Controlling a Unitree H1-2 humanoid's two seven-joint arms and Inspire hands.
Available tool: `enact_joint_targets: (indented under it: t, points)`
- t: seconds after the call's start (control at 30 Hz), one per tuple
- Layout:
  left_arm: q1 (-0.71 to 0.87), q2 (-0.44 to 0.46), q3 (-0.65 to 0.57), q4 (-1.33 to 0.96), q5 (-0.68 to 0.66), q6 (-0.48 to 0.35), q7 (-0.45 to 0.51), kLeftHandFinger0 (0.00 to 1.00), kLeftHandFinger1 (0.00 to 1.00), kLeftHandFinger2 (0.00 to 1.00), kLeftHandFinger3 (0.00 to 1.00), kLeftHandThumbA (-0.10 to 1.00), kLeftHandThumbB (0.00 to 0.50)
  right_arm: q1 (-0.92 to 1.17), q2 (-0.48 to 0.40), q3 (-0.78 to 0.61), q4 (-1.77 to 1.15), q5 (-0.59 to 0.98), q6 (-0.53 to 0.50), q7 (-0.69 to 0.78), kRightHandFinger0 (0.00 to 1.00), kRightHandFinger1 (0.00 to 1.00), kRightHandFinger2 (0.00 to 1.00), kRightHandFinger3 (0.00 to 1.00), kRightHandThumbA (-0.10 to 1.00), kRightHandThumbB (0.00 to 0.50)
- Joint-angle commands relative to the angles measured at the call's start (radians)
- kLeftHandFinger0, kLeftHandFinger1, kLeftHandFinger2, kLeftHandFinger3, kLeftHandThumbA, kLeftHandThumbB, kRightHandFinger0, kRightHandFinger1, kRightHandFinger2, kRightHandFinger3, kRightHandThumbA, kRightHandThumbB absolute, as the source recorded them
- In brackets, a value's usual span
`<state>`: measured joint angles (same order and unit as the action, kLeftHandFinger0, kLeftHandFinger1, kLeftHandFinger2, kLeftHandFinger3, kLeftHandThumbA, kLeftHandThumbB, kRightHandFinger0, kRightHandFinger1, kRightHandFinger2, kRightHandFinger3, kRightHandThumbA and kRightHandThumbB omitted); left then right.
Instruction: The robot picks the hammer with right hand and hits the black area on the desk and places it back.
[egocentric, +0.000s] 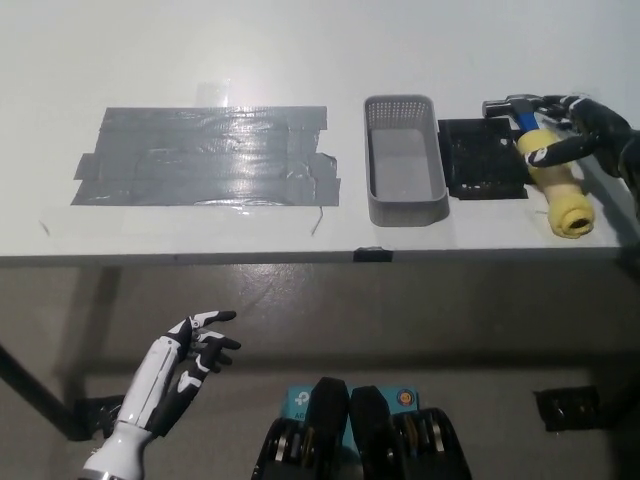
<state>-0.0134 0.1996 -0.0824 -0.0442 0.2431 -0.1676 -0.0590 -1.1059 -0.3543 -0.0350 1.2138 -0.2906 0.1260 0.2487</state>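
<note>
The hammer (556, 178) has a thick yellow grip, a short blue neck and a dark metal head. It lies lengthwise at the right end of the desk, just right of the black area (483, 160). Its head points to the far side and its grip end toward the front edge. My black right hand (585, 128) comes in from the right edge, with its fingers spread open around the neck and the top of the yellow grip. My white left hand (185, 368) hangs below the desk at the lower left, fingers apart and holding nothing.
A grey mesh basket (378, 160) stands just left of the black area. A wide patch of grey tape (210, 155) covers the desk's left half. The desk's front edge (320, 258) runs across the middle; a dark floor block (572, 408) sits at the lower right.
</note>
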Motion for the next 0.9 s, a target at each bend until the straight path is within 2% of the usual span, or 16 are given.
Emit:
enact_joint_targets:
  t: [0.0,0.13,0.2,0.23,0.33,0.37,0.4,0.43,0.47,0.5,0.53,0.6,0.63,0.73,0.77,0.87]
  points:
    - [-0.006,0.009,0.010,-0.033,-0.013,-0.030,0.002,0.48,0.48,0.54,0.74,0.97,0.063,-0.020,-0.010,0.001,-0.034,0.024,-0.095,-0.152,1.00,1.00,1.00,1.00,1.00,0.373]
    - [-0.004,0.009,0.011,-0.041,-0.015,-0.025,0.000,0.47,0.48,0.54,0.74,0.96,0.062,-0.018,-0.023,-0.027,-0.092,0.033,-0.176,-0.285,1.00,1.00,1.00,1.00,1.00,0.367]
    - [-0.010,0.010,0.011,-0.031,-0.014,-0.037,0.004,0.47,0.48,0.54,0.75,0.95,0.052,-0.032,-0.033,-0.040,-0.120,0.033,-0.225,-0.346,1.00,1.00,1.00,1.00,1.00,0.333]
    - [-0.013,0.010,0.011,-0.034,-0.009,-0.031,0.004,0.48,0.49,0.55,0.76,0.94,0.047,-0.038,-0.047,-0.042,-0.177,0.016,-0.201,-0.369,1.00,1.00,1.00,1.00,1.00,0.362]
    - [-0.030,0.009,0.012,-0.029,0.013,-0.038,0.017,0.54,0.54,0.58,0.80,0.90,0.026,-0.064,-0.069,-0.068,-0.290,-0.011,-0.234,-0.486,1.00,1.00,1.00,1.00,1.00,0.390]
    - [-0.033,0.009,0.012,-0.031,0.017,-0.030,0.017,0.64,0.62,0.64,0.85,0.91,0.035,-0.064,-0.074,-0.097,-0.372,0.005,-0.234,-0.487,1.00,1.00,1.00,1.00,1.00,0.388]
    - [-0.037,0.009,0.012,-0.032,0.018,-0.026,0.016,0.65,0.63,0.64,0.86,0.91,0.035,-0.065,-0.076,-0.107,-0.400,0.011,-0.234,-0.485,1.00,1.00,1.00,1.00,1.00,0.389]
    - [-0.042,0.006,0.013,-0.032,0.011,-0.021,0.014,0.76,0.77,0.78,0.94,0.92,0.080,-0.041,-0.071,-0.152,-0.571,0.051,-0.196,-0.440,1.00,1.00,1.00,1.00,1.00,0.394]
    - [-0.043,0.004,0.014,-0.033,0.004,-0.019,0.012,0.79,0.81,0.81,0.96,0.92,0.089,-0.021,-0.065,-0.171,-0.679,0.065,-0.162,-0.410,1.00,1.00,1.00,1.00,1.00,0.396]
    - [-0.041,-0.001,0.018,-0.040,-0.016,-0.011,0.007,0.85,0.89,0.89,1.00,0.92,0.099,0.016,-0.056,-0.184,-0.829,0.082,-0.095,-0.359,1.00,1.00,1.00,1.00,1.00,0.435]
    - [-0.054,-0.008,0.025,-0.038,-0.041,0.002,0.004,0.92,0.98,0.99,1.00,0.92,0.123,0.049,-0.049,-0.182,-0.973,0.107,-0.076,-0.303,1.00,1.00,1.00,1.00,1.00,0.419]
    - [-0.059,-0.012,0.030,-0.044,-0.055,0.010,0.003,1.00,1.00,1.00,1.00,0.97,0.119,0.141,-0.014,-0.170,-1.227,0.139,-0.027,-0.248,1.00,1.00,1.00,1.00,1.00,0.412]
    - [-0.061,-0.014,0.030,-0.045,-0.058,0.009,0.003,1.00,1.00,1.00,1.00,0.99,0.113,0.227,0.034,-0.158,-1.374,0.172,-0.026,-0.242,1.00,1.00,1.00,1.00,1.00,0.375]
    - [-0.073,-0.023,0.021,-0.030,-0.062,0.012,-0.001,1.00,1.00,1.00,1.00,1.00,0.131,0.399,0.096,-0.116,-1.577,0.196,-0.042,-0.237,1.00,1.00,1.00,1.00,1.00,0.345]
    - [-0.072,-0.023,0.016,-0.027,-0.056,0.021,-0.006,1.00,1.00,1.00,1.00,1.00,0.142,0.526,0.131,-0.062,-1.651,0.173,-0.108,-0.241,1.00,1.00,1.00,1.00,1.00,0.326]
    - [-0.072,-0.024,0.014,-0.027,-0.070,0.043,-0.020,1.00,1.00,1.00,1.00,1.00,0.158,0.724,0.185,0.041,-1.744,0.109,-0.181,-0.239,1.00,1.00,1.00,1.00,1.00,0.326]
